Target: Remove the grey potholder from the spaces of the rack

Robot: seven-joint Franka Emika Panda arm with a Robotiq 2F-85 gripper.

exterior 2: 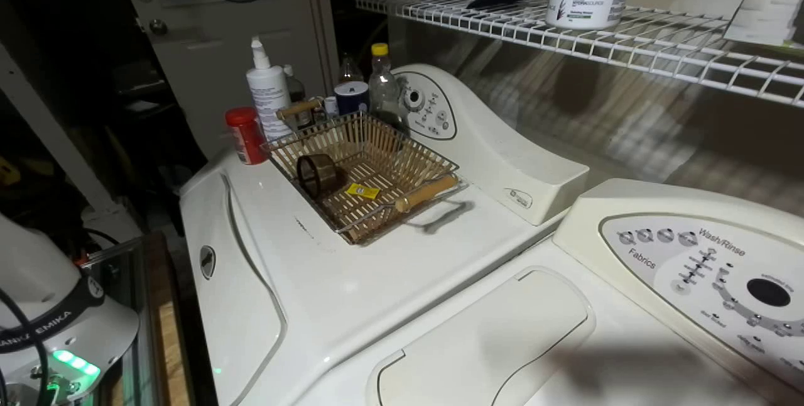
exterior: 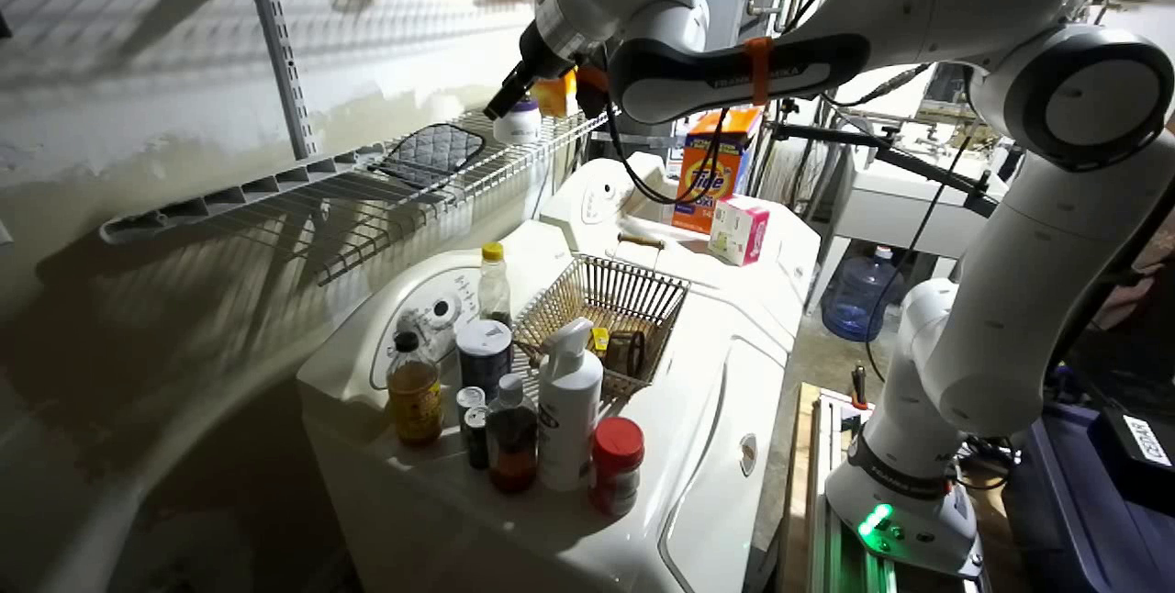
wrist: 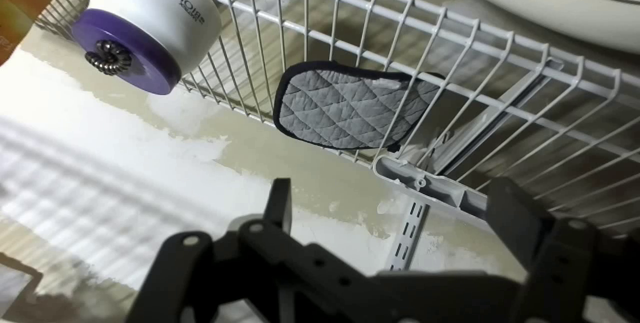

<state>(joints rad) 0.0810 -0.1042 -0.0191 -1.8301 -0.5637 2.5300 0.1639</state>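
Rack (wrist: 480, 97): pale wire shelf, thin parallel rods with gaps between them.
Amber bottle (exterior: 415, 402): upright, black-capped, the body yellow-brown; fill level not distinguishable.
Grey potholder (exterior: 433, 155): a quilted pad with diamond stitching, rounded corners, black binding and a small black tab at one corner.
Potholder position: on the rack near the purple-lidded jar (wrist: 160, 20); in the wrist view its right-hand end passes beneath rods, the remainder lying over others.
Potholder axis: the longer dimension follows the rack's length, crossing the thin rods; the tucked end points away from the jar, the opposite end towards it.
Canister (exterior: 484, 359): dark blue, white-lidded, contents hidden.
Yellow-capped bottle (exterior: 494, 288): clear-walled, upright, darker near the base.
End effector (wrist: 392, 208): fingers spread wide in the wrist view, nothing between them; the potholder lies apart from both.
Dark bottle (exterior: 511, 446): upright, reddish towards the base.
Purple-lidded jar: white, lid on, standing on the rack, contents hidden; a dark metallic-looking coil (wrist: 122, 54) rests on the lid.
White nozzle bottle (exterior: 569, 428): opaque, contents hidden.
Basket (exterior: 633, 285): open-topped, slatted sides, wooden handles; holds a brown cup (exterior 2: 321, 175) tipped on its side and, near it, a yellow packet (exterior 2: 362, 190).
Red-lidded jar (exterior: 617, 464): closed, just beside the nozzle bottle.
Bench (exterior: 670, 400): white appliance top carrying the basket, canister, bottles and red-lidded jar.
Orange carton (exterior: 702, 175): upright, contents hidden.
Blue jug (exterior: 858, 299): translucent, capped, upright.
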